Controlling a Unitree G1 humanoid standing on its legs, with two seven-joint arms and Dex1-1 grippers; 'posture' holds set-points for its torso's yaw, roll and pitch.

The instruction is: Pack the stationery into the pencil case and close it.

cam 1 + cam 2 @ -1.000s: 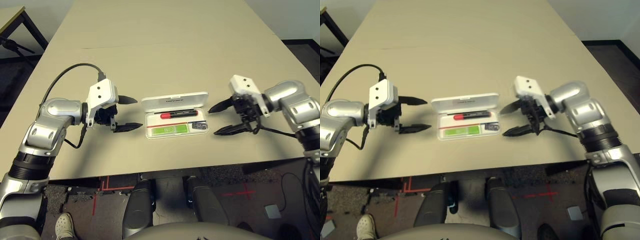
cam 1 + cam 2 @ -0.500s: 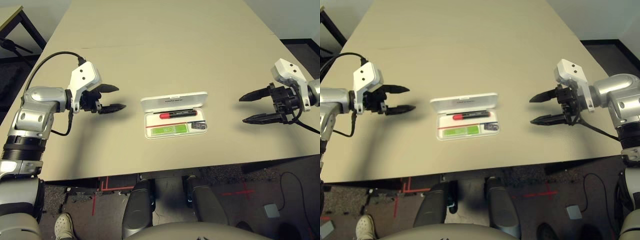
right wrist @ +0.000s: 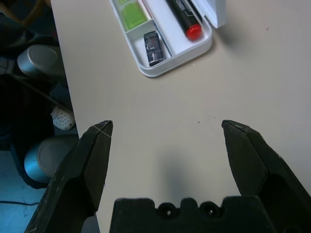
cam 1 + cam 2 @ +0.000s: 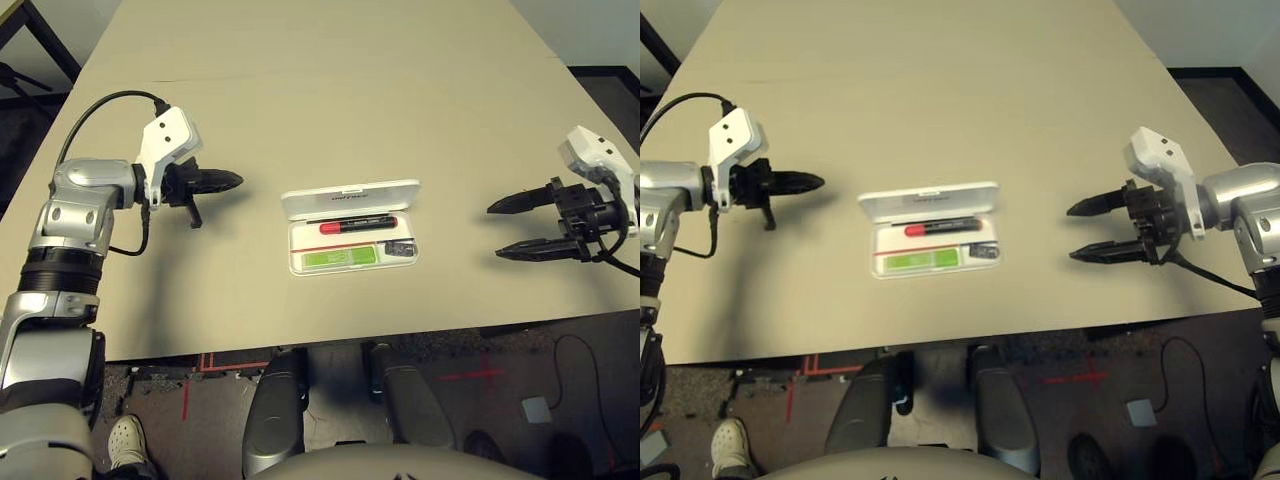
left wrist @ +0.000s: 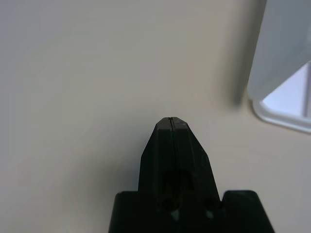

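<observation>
Holding nothing, my left gripper (image 4: 239, 181) is clenched, my right (image 4: 492, 231) spread wide, beside the open pencil case (image 4: 350, 262)

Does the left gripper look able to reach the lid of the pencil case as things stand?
Probably yes: the left gripper is empty, and only bare table lies between it and the raised lid.
</observation>
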